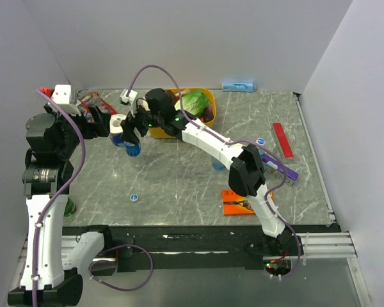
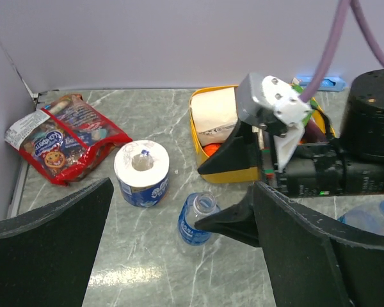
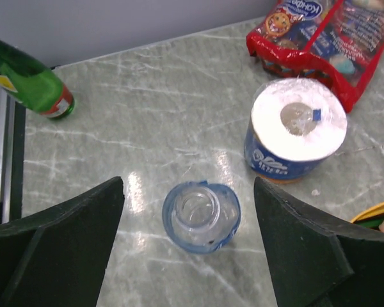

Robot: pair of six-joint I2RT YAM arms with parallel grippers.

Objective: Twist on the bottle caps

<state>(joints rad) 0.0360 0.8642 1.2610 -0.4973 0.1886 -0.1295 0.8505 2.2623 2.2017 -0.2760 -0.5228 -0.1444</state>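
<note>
Bottle (image 3: 201, 216) stands below the right claw (image 3: 187, 183), apparently untouched.

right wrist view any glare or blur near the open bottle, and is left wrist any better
Right wrist: a bright glare patch on the table just left of the uncapped bottle, which is sharp; the near fingers are dark and featureless. Left wrist: a similar glare streak on the table, nearer the camera than the toilet roll; the bottle reads clearly.
</note>
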